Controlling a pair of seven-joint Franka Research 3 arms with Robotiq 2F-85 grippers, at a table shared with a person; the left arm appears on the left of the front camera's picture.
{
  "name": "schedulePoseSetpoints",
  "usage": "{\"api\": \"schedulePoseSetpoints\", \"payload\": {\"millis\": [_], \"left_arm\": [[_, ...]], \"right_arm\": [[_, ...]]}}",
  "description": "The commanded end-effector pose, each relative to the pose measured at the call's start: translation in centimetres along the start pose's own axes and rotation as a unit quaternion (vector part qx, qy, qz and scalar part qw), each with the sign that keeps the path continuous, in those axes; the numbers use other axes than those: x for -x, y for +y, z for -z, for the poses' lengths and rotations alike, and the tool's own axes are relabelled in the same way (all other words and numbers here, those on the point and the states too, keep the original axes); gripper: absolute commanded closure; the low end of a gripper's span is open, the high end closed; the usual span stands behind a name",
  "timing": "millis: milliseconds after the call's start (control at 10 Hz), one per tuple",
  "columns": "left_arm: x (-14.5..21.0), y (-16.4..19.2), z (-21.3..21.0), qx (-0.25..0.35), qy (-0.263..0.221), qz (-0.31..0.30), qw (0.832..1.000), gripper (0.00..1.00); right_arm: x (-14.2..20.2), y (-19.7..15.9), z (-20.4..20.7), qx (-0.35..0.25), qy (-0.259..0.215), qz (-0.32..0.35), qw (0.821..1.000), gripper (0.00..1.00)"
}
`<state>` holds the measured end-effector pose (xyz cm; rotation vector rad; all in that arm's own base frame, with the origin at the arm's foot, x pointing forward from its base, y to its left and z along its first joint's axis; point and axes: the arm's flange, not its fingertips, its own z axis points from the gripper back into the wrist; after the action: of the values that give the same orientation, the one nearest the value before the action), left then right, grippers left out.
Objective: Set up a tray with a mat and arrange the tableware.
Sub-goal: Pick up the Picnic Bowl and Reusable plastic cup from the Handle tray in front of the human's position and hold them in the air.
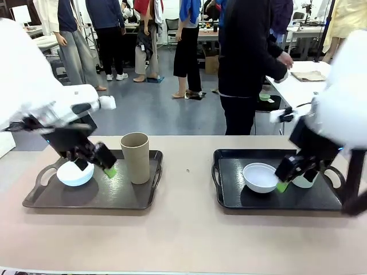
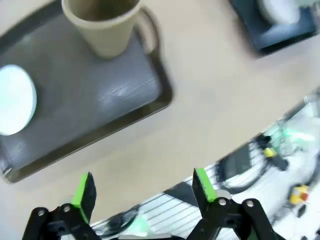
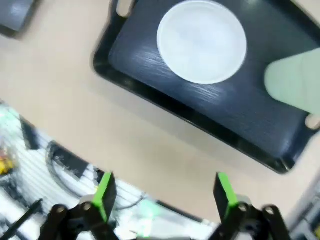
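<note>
Both pairs of jaws stand wide open and hold nothing. Ahead of the left gripper (image 2: 142,187) lies the left tray (image 2: 107,92), with the pale blue bowl (image 2: 15,100) off to the left of the jaws and the tan-brown cup (image 2: 102,22) farther beyond. Ahead of the right gripper (image 3: 165,190) lies the right tray (image 3: 240,117), with the white bowl (image 3: 201,41) beyond the jaws and the pale green cup (image 3: 292,82) to their right. I judge the arranging is done. Next, each arm must draw back.
</note>
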<state>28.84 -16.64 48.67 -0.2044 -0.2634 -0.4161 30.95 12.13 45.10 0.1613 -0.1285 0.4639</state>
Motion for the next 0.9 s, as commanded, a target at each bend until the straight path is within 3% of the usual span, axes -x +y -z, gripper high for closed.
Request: {"api": "schedulePoseSetpoints", "payload": {"millis": [0,100,300,400,500,600,700,800], "left_arm": [[6.4,6.0,-1.2,0.234,-0.069,-0.068,0.967,0.00],[11.4,8.9,-2.3,0.284,-0.119,-0.103,0.946,0.00],[13.2,11.4,-1.1,0.316,-0.166,-0.137,0.924,0.00],[12.1,9.4,1.4,0.227,-0.190,-0.181,0.938,0.00],[3.9,12.2,-9.3,0.284,-0.134,-0.107,0.943,0.00],[3.9,12.2,-9.3,0.284,-0.134,-0.107,0.943,0.00],[4.6,14.8,-9.7,0.284,-0.162,-0.150,0.933,0.00],[3.8,16.4,-8.9,0.364,-0.152,-0.192,0.899,0.00]], "right_arm": [[8.3,-10.3,-1.8,-0.236,-0.060,0.163,0.956,0.00],[14.4,-16.0,-2.0,-0.310,-0.098,0.199,0.925,0.00],[20.2,-22.5,-0.8,-0.390,-0.197,0.212,0.874,0.00],[18.6,-21.9,0.7,-0.312,-0.193,0.263,0.892,0.00],[16.1,-19.9,-4.2,-0.280,-0.108,0.146,0.943,0.00],[16.1,-19.9,-4.2,-0.280,-0.108,0.146,0.943,0.00],[21.2,-23.6,-2.8,-0.308,-0.153,0.211,0.915,0.00],[19.9,-23.5,-2.5,-0.414,-0.157,0.193,0.876,0.00]]}}
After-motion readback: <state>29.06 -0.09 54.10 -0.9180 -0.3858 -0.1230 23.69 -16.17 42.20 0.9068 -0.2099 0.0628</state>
